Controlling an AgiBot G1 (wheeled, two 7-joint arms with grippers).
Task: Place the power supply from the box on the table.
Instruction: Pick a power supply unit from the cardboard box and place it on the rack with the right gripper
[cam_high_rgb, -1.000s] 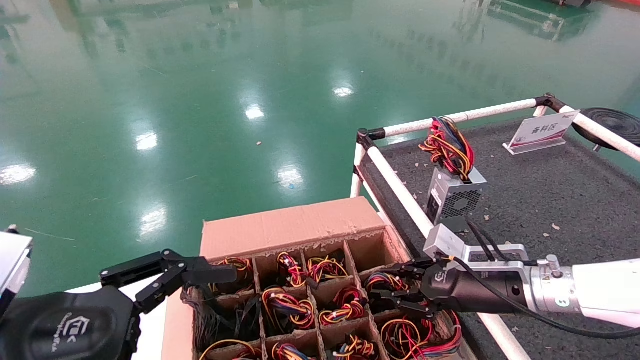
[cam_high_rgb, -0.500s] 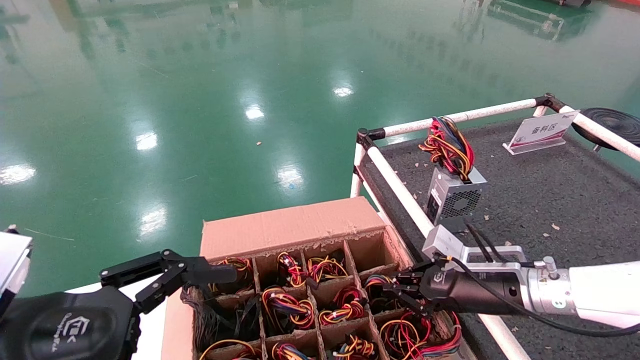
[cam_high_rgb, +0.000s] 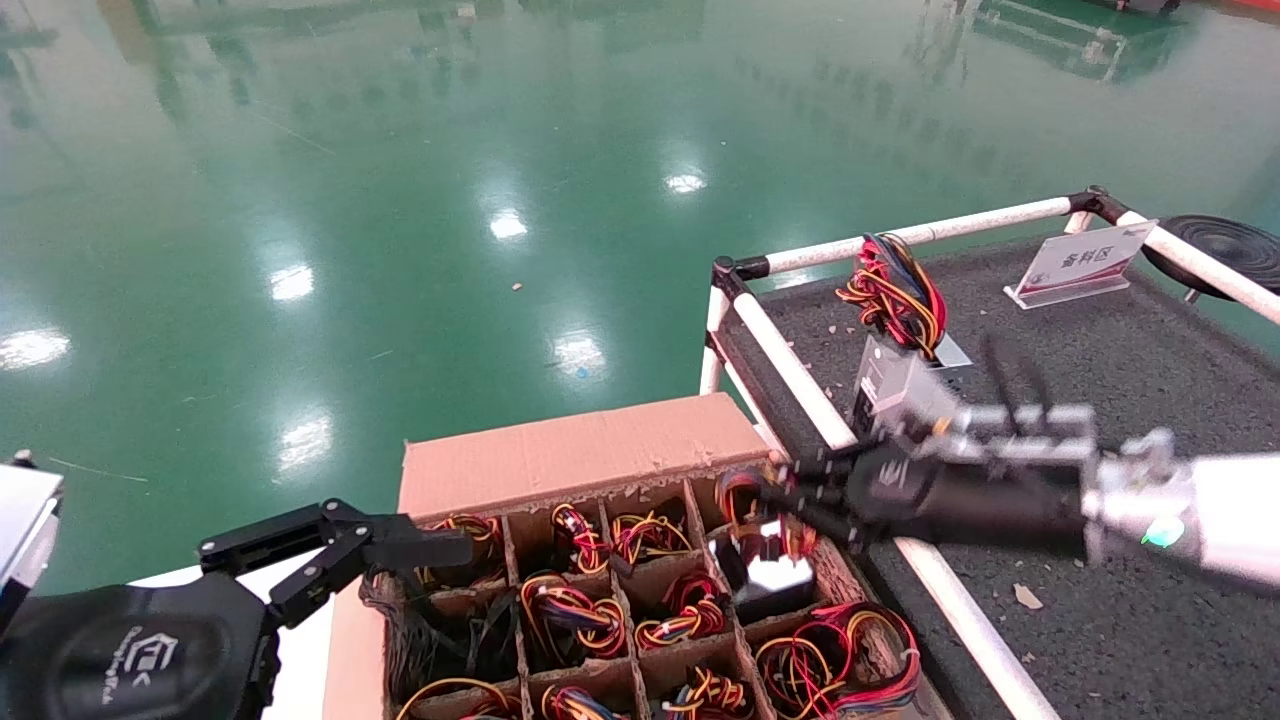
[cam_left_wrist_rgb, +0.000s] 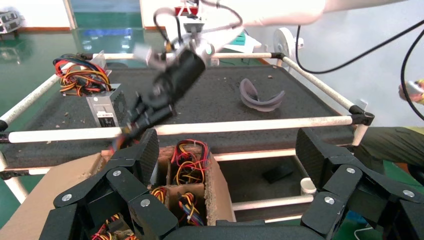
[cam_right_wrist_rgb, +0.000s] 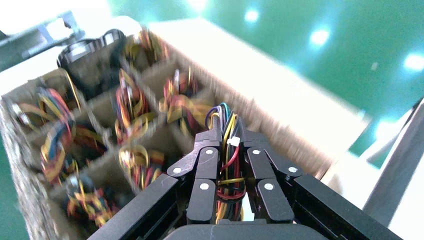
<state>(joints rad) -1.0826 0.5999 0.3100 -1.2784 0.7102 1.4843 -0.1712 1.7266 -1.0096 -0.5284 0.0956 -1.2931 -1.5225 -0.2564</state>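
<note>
We see the silver power supply (cam_high_rgb: 768, 572) hanging by coloured wires from our right gripper (cam_high_rgb: 790, 492), jaws clamped, above the box (cam_high_rgb: 560, 460) cells crowded with wire bundles, lower centre.

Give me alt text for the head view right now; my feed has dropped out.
The right tool is shut on the wire bundle of a power supply, whose silver block hangs partly raised above a right-hand cell of the box. The left tool is open at the box's left edge. Another grey unit sits on the table beyond.
</note>
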